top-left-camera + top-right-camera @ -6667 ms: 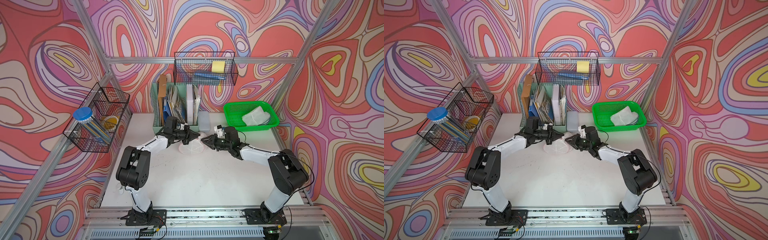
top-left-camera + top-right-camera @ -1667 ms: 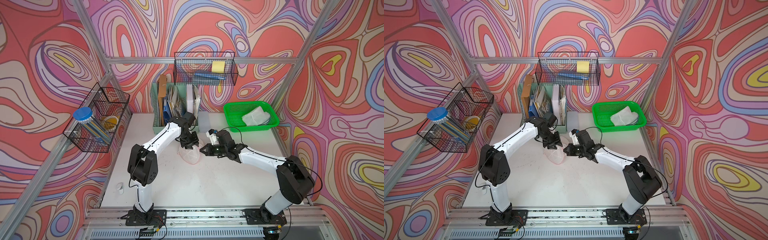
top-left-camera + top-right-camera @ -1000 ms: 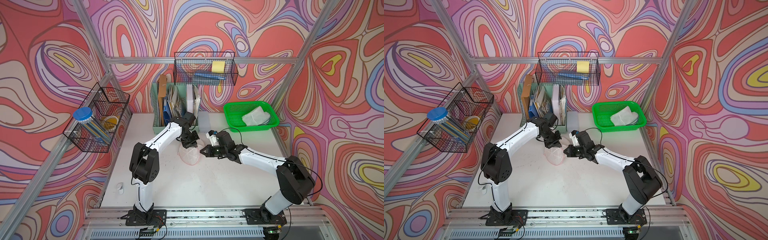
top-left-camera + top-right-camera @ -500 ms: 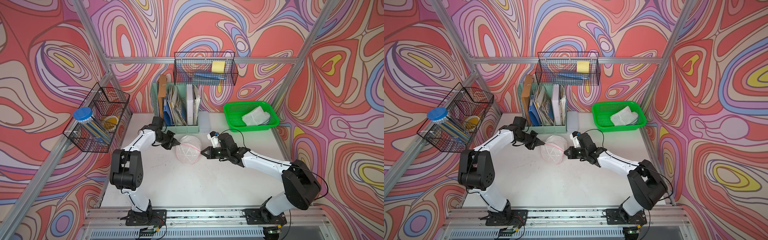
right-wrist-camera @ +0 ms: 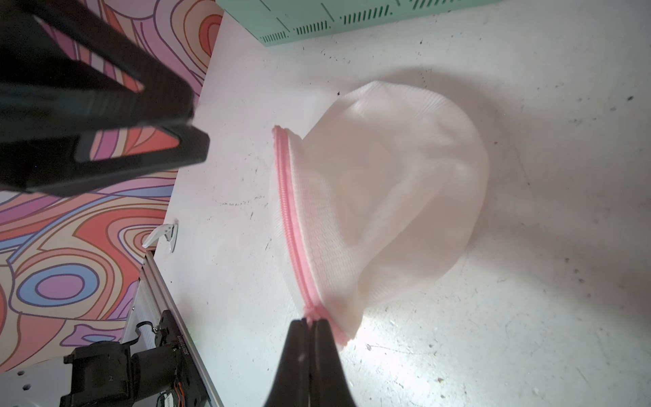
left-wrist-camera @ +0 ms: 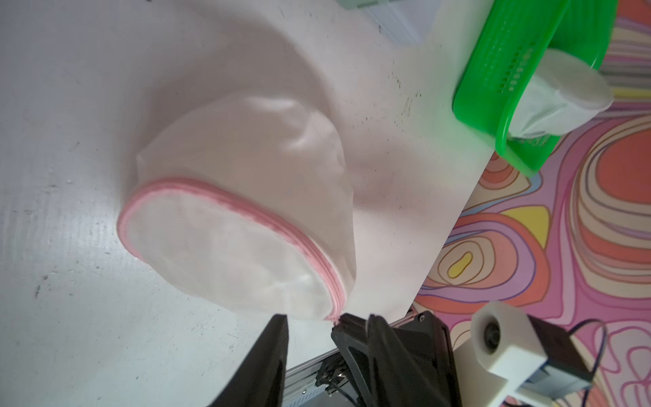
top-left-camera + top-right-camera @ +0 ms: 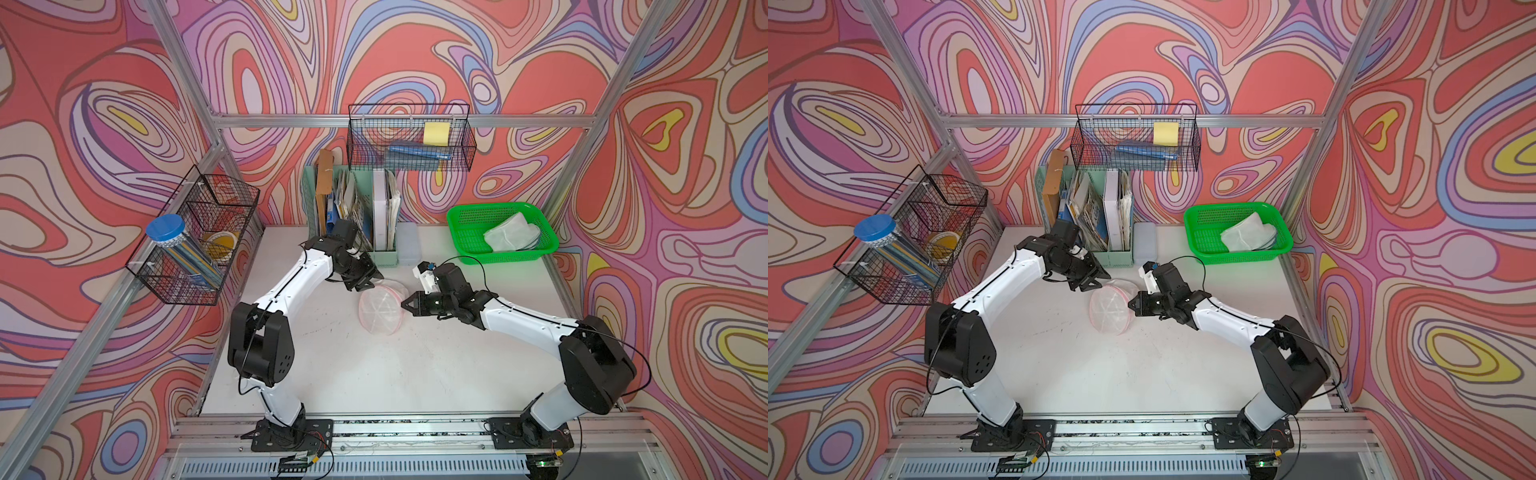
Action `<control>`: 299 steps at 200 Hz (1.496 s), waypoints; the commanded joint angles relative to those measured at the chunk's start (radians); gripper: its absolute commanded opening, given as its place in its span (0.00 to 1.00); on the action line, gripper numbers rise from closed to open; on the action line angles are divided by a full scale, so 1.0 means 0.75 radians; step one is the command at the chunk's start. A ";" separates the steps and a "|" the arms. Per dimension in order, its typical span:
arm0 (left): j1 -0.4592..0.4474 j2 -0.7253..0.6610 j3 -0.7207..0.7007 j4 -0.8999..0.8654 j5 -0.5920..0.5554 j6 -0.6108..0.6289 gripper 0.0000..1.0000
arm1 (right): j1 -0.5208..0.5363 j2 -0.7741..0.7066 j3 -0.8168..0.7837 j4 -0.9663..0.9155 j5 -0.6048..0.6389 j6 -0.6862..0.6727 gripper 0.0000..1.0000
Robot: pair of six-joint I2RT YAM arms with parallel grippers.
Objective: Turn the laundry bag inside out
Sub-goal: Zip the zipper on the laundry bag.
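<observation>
The laundry bag [image 7: 380, 309] [image 7: 1112, 309] is white mesh with a pink rim [image 5: 290, 218], held up by its rim over the white table in both top views. My right gripper [image 7: 404, 304] [image 7: 1131, 306] [image 5: 310, 322] is shut on the pink rim at the bag's right edge. My left gripper [image 7: 371, 282] [image 7: 1101, 281] hovers just behind and left of the bag, jaws open, with nothing between them. In the right wrist view the left gripper [image 5: 197, 127] stands apart from the rim. In the left wrist view the bag [image 6: 246, 197] lies ahead of the open left gripper [image 6: 324, 338].
A green basket [image 7: 465, 220] holding folded white mesh bags stands at the back right. A mint file holder [image 7: 386, 257] and a clear box [image 7: 409, 249] stand close behind the bag. Wire baskets [image 7: 199, 241] hang on the left and back walls. A small white clip [image 5: 163, 236] lies near the table's front left edge.
My left gripper has opened and let go of the bag, then swung back in close behind it. The bag is still held up over the table. My right gripper keeps its pinch on the rim.
</observation>
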 commanded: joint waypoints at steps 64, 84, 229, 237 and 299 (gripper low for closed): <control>-0.181 0.172 0.103 -0.143 -0.137 0.025 0.41 | 0.002 0.016 0.035 -0.027 -0.007 -0.036 0.00; -0.184 0.186 0.116 -0.124 -0.158 -0.001 0.44 | 0.012 0.020 0.034 -0.027 -0.009 -0.040 0.00; 0.012 0.154 0.120 -0.072 -0.123 -0.089 0.00 | 0.019 -0.028 -0.020 -0.040 0.003 -0.036 0.00; 0.062 0.123 0.072 -0.026 -0.097 -0.119 0.00 | 0.018 -0.034 -0.025 -0.040 0.003 -0.033 0.00; 0.271 -0.127 -0.331 0.293 -0.091 -0.434 0.00 | 0.019 -0.043 -0.050 -0.016 -0.006 -0.004 0.00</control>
